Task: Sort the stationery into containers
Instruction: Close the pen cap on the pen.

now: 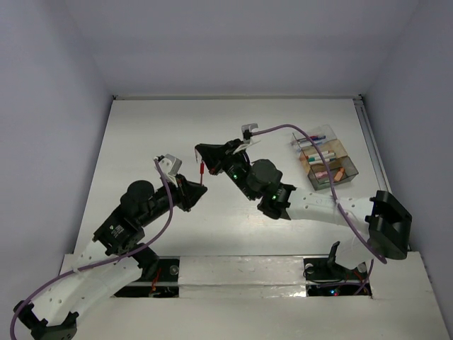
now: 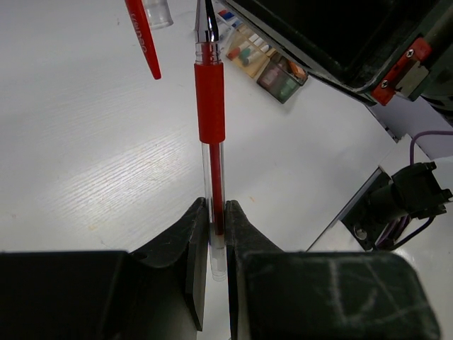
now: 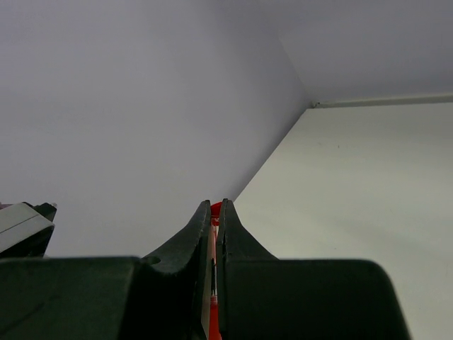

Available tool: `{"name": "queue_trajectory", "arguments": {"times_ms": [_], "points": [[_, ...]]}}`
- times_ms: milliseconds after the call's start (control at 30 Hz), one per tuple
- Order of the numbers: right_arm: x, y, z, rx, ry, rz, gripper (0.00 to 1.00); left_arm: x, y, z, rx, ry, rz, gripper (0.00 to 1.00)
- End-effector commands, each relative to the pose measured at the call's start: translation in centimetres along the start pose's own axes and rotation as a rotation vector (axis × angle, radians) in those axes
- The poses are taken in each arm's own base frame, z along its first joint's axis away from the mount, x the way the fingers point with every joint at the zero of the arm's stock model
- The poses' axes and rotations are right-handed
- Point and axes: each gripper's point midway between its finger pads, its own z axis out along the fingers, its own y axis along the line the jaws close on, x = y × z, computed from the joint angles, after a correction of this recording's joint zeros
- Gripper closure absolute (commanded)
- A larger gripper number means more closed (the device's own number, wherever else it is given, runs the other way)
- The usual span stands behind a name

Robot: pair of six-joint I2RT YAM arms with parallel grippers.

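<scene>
Left gripper (image 2: 216, 212): fingers (image 2: 195, 248) clenched on the clear barrel of a red pen (image 2: 210, 99), tip pointing away, held above the middle of the table (image 1: 141, 134). Right gripper (image 3: 215, 207): fingers pinched on the pen's red cap (image 2: 145, 46), just beside the tip. Clear organiser box (image 1: 350, 170), holding other pens (image 1: 311, 145) and erasers (image 1: 338, 173), stands near the table's far right corner.

A white bench (image 1: 177, 134) (faint wood grain) bears a clear organiser box (image 1: 348, 166) at two o'clock, near its right edge. The box stands flat, its compartments partly filled.
</scene>
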Motion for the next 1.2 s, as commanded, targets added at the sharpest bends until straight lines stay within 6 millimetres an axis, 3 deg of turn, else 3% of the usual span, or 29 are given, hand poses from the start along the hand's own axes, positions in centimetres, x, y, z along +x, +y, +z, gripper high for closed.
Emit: {"name": "queue_trajectory", "arguments": {"times_ms": [0,433,1167], "points": [[-3.2,1.8,0.6,-0.029,-0.109,0.023,1.0,-1.9,-1.0,-0.1,0.039,-0.057,0.005,1.0],[-5.5,2.5,-0.1,-0.044,-0.183,0.027,1.0,-1.9,-0.8,-0.2,0.026,-0.058,0.001,1.0],[-4.6,2.0,-1.0,-0.037,-0.164,0.04,1.0,-2.7,-0.7,-0.6,0.017,-0.097,-0.015,1.0]]}}
